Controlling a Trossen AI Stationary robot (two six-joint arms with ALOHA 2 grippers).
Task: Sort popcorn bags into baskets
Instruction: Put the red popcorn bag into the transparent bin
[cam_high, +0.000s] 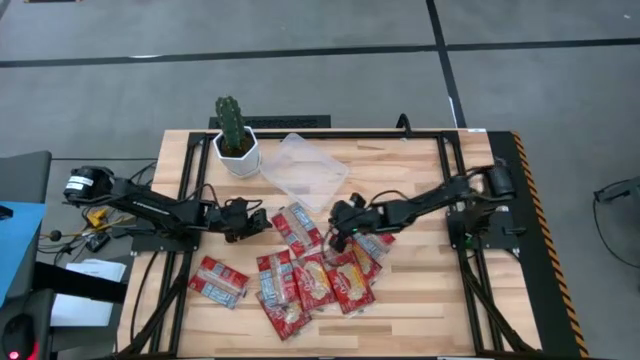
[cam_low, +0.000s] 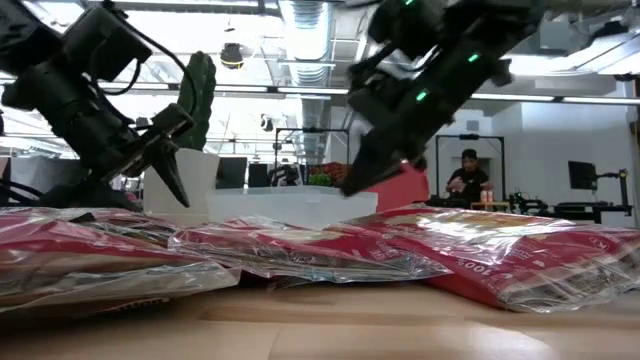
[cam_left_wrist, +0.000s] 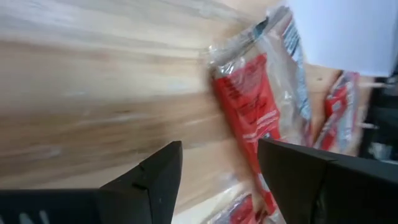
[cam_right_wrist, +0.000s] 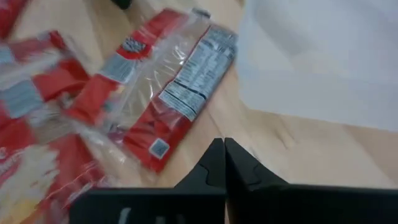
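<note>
Popcorn bags (cam_high: 300, 280): red packets heaped at the bench's near edge, mid-width; one (cam_high: 219, 280) lies apart toward the left edge.
Basket (cam_high: 305, 170): clear tray near the far edge, beside the cactus pot (cam_high: 236, 152).
Left gripper (cam_high: 262, 222): fingers spread, holding nothing, just beside the rearmost bag (cam_high: 296, 226).
Right gripper (cam_high: 335, 238): fingers pressed together, holding nothing, over the heap.

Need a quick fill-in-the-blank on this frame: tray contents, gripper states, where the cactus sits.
1. The clear plastic tray holds ____ popcorn bags.
2. The left gripper has its fingers ____ above the wooden table.
3. The right gripper has its fingers ____, with nothing between them.
4. The green cactus in its white pot stands beside the tray, on the ____ arm's side.

Missing words: no; open; shut; left
</note>
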